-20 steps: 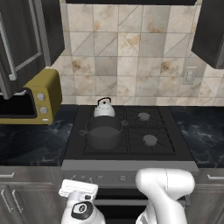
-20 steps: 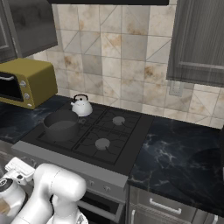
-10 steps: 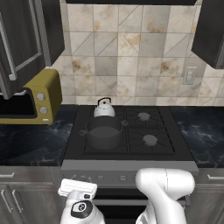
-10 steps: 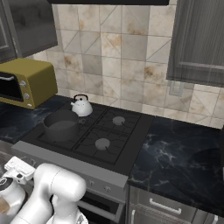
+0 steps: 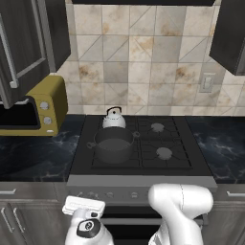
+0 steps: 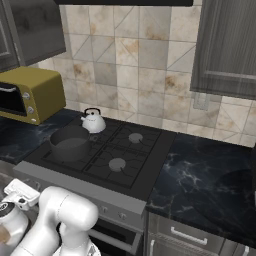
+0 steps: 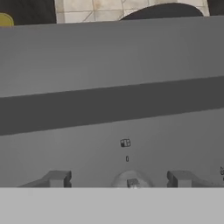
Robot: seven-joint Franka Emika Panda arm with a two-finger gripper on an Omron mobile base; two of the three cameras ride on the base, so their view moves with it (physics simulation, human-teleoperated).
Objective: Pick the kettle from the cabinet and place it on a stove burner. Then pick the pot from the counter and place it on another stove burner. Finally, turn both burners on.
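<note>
Two vessels upright, kettle (image 5: 114, 118) behind pot (image 5: 114, 145)

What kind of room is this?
It looks like a kitchen. There is a black cooktop with a pot and a kettle on its burners, a yellow microwave on the counter, and a tiled wall behind.

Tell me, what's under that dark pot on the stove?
The pot sits on the front left burner of the cooktop; black grate bars show around it. The burner cap beneath is covered. The kettle stands on the burner behind it.
</note>
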